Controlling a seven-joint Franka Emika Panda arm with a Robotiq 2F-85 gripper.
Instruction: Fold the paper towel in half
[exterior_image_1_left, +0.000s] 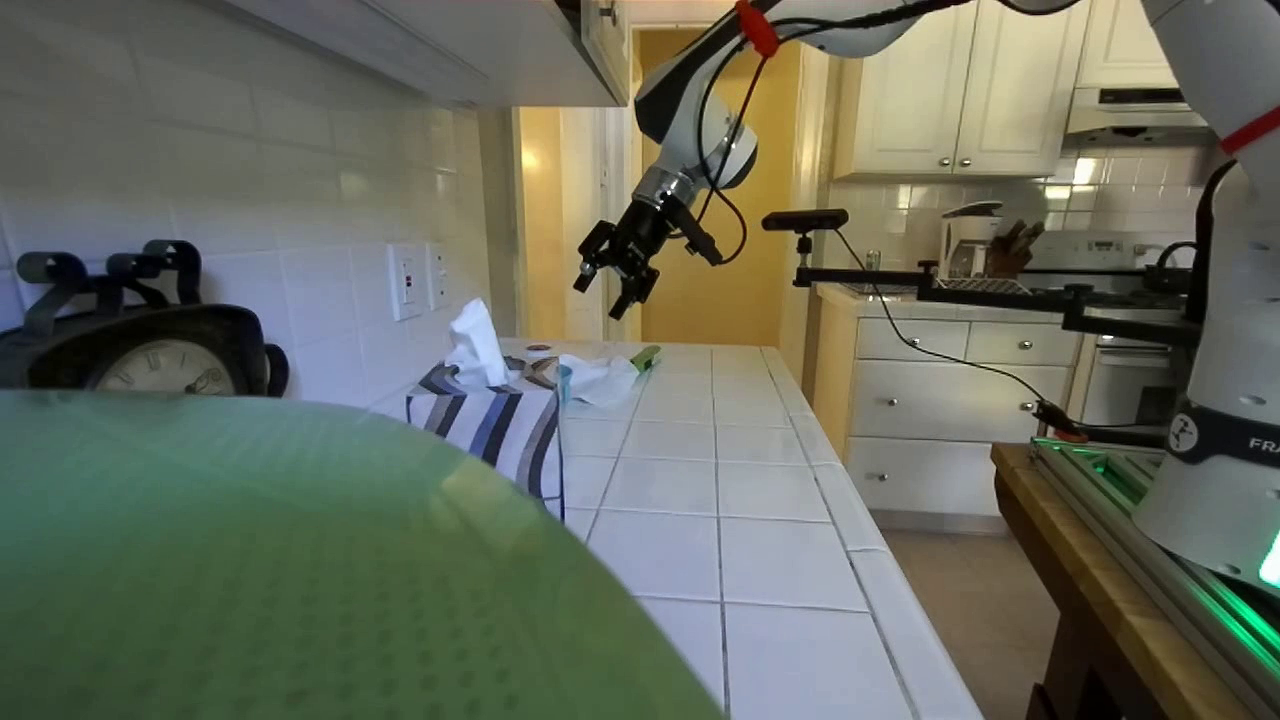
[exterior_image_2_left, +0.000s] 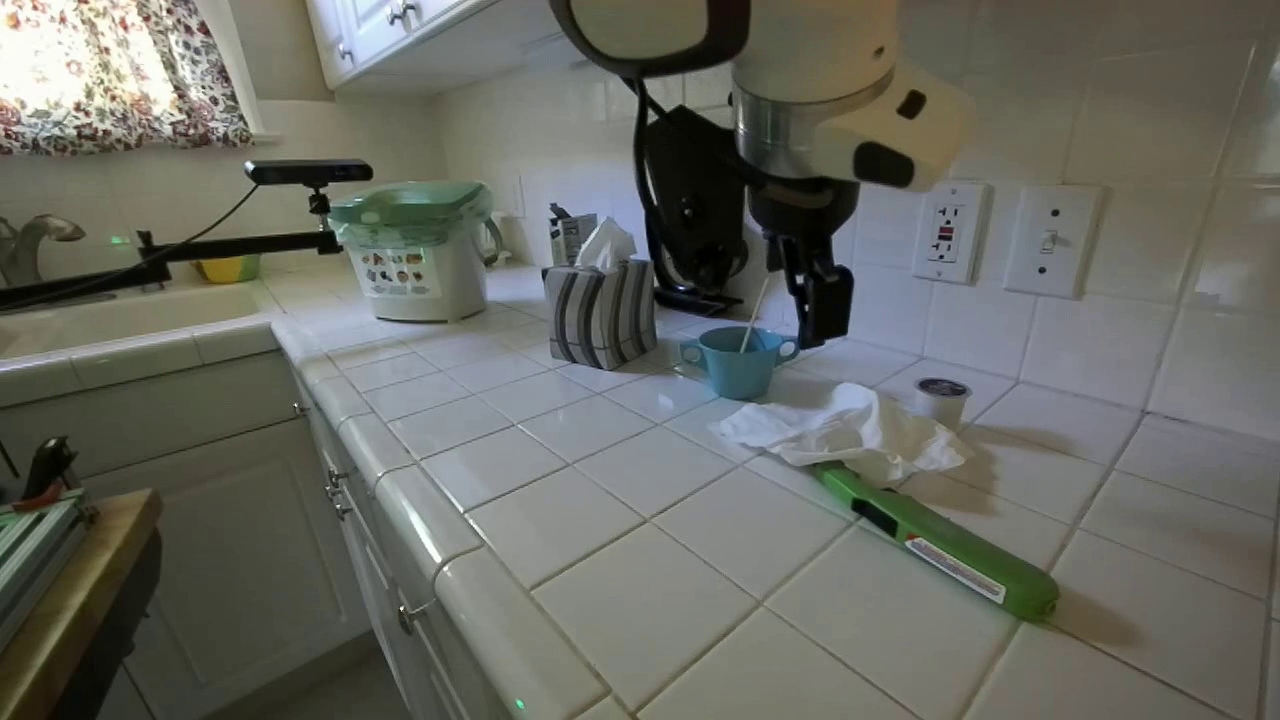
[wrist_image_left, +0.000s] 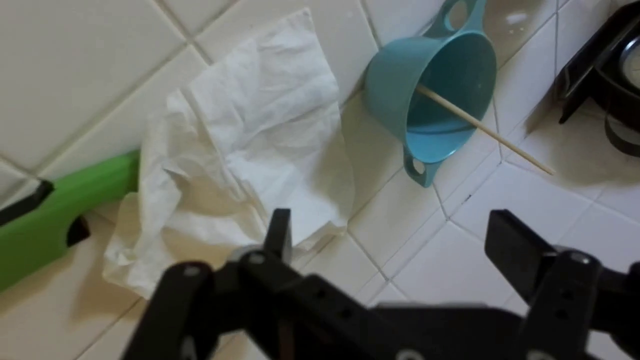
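Note:
The white paper towel lies crumpled on the tiled counter, in both exterior views (exterior_image_1_left: 600, 382) (exterior_image_2_left: 850, 430) and in the wrist view (wrist_image_left: 280, 125). Its upper part is fairly flat in the wrist view; its lower left part is bunched. One edge covers the end of a green tool (exterior_image_2_left: 945, 545), which also shows in the wrist view (wrist_image_left: 95, 187). My gripper (wrist_image_left: 390, 217) is open and empty, its fingers wide apart. It is above the counter, over the wall side of the towel, in both exterior views (exterior_image_1_left: 602, 292) (exterior_image_2_left: 825, 315). It touches nothing.
A blue two-handled cup (exterior_image_2_left: 740, 365) with a wooden stick (wrist_image_left: 485, 127) stands beside the towel. A small pod (exterior_image_2_left: 940, 400) stands behind it. A striped tissue box (exterior_image_2_left: 600, 315), a black clock (exterior_image_1_left: 170, 350) and a green-lidded bin (exterior_image_2_left: 420, 270) stand farther along. Wall outlets (exterior_image_2_left: 950, 230) are behind.

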